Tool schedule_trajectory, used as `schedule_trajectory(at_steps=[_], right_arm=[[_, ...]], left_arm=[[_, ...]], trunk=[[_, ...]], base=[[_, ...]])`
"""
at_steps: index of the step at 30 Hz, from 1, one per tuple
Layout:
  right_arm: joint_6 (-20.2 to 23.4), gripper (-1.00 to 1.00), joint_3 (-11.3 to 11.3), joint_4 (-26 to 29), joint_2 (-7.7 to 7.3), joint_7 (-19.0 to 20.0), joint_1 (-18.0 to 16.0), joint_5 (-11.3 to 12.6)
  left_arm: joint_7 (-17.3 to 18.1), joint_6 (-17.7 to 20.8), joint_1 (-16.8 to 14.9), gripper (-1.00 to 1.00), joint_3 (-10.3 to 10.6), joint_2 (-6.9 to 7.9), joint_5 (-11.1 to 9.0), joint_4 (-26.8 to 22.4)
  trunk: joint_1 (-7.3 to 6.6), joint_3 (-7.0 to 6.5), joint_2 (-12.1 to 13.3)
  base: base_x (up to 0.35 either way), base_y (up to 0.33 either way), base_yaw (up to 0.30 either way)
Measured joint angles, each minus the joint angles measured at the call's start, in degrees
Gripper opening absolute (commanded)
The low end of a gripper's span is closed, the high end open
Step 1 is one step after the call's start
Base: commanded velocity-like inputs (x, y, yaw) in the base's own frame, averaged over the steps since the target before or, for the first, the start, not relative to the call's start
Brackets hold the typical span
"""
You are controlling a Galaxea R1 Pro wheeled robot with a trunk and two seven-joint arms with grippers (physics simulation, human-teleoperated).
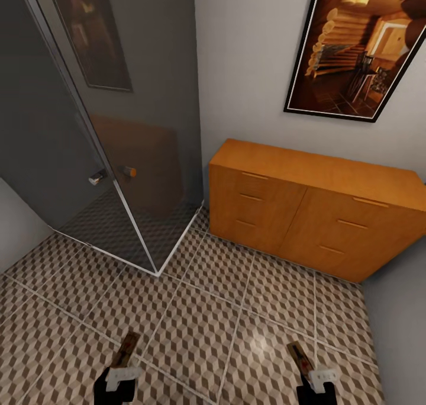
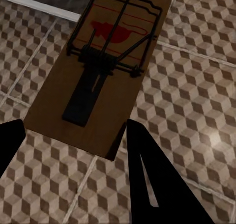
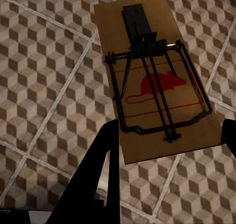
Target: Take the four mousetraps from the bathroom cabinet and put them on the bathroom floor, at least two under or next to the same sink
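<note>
Left gripper (image 1: 126,357) cut off by the frame edge, clamped on a mousetrap (image 2: 101,69), smoked-glass shower enclosure (image 1: 106,132) dimming what lies behind, cube-patterned bathroom floor (image 1: 236,310), orange cabinet (image 1: 307,209) drawers closed, right gripper (image 1: 305,360) grasping a second mousetrap (image 3: 155,81).

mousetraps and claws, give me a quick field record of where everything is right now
left claw: shut on a mousetrap
right claw: shut on a second mousetrap
traps: held above the floor, wire side to the wrist cameras
cabinet: ahead to the right against the wall, all drawers closed
glass shower enclosure: ahead to the left
framed picture: on the wall above the cabinet
</note>
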State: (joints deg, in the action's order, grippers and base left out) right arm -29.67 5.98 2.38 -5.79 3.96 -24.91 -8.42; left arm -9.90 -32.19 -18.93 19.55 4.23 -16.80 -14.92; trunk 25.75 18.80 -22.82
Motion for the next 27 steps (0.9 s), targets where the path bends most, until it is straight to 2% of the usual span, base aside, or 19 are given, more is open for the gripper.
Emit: schedule_trajectory(at_steps=[2,7,27], right_arm=[[-0.2,-1.00,0.0,0.0,0.00,-0.1,0.2,0.0],[-0.9,-1.00,0.1,0.0,-0.07,-0.1,0.4,0.1],[-1.6,-1.00,0.1,0.0,-0.07,-0.1,0.7,0.2]], left_arm=[[0.1,-1.5,0.0,-1.00,0.1,-0.03,0.0,1.3],[0.3,-2.6,0.0,-1.00,0.1,-0.11,-0.1,2.3],[0.3,-2.8,0.0,-1.00,0.0,-0.39,-0.2,2.4]], trunk=[[0.00,0.00,0.0],[0.00,0.00,0.0],[0.00,0.00,0.0]], base=[[0.000,0.000,0.000],[0.000,0.000,0.000],[0.000,0.000,0.000]])
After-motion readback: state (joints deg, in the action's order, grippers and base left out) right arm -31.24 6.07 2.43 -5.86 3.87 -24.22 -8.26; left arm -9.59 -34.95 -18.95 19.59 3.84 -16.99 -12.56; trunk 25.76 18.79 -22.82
